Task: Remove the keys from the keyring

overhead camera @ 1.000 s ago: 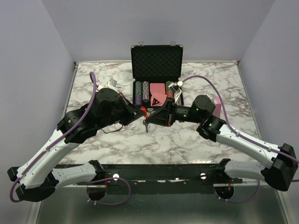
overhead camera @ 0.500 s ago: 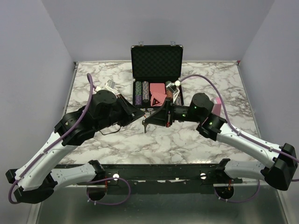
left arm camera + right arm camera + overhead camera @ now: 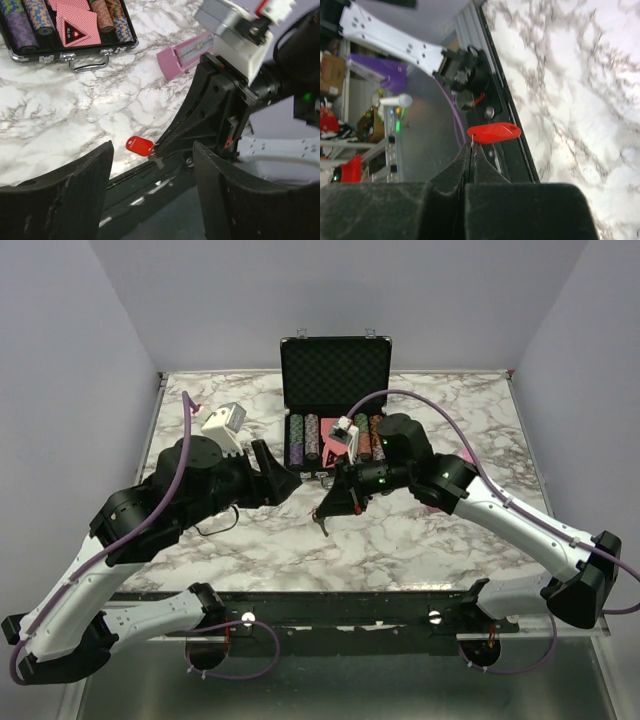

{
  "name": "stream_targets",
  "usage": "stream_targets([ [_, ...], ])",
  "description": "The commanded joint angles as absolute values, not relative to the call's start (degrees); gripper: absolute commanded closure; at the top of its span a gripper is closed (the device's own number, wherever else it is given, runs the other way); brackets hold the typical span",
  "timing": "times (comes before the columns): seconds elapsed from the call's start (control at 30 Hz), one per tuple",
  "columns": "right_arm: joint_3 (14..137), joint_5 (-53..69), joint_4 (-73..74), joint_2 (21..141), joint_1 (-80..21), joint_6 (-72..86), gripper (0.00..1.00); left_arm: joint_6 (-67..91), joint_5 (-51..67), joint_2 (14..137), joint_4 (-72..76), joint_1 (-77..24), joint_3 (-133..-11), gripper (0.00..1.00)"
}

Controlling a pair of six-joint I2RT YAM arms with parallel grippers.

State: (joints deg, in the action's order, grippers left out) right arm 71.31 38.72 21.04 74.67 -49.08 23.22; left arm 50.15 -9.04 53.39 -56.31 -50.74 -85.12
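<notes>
Right hand [image 3: 471, 150] is pinched tight on the red keyring [image 3: 494, 133], a key [image 3: 158, 160] hanging at its tips, held up over the bare marble tabletop [image 3: 420, 540]. Left hand [image 3: 277, 474] gapes wide just beside. An open case [image 3: 335, 370] sits toward the far edge, with grey walls [image 3: 80, 330] around.

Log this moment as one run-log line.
left gripper: open, empty | right gripper: shut on keyring, over table near edge | key: at keyring, not yet off
</notes>
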Motion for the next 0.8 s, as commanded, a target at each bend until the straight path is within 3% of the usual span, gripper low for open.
stream_targets([
  [0.0,74.1,44.8,33.0,75.6,-49.4,16.4,0.99,30.3,0.0,49.0,-52.1,-50.5,-81.0,0.29],
  [0.4,79.1,55.5,34.6,75.1,-49.7,16.3,0.99,22.0,23.8,42.6,-42.3,-50.4,-73.9,0.39],
  [0.77,83.1,60.6,32.4,75.6,-50.7,19.0,0.99,24.8,32.9,45.9,-38.5,-49.2,-73.5,0.42],
])
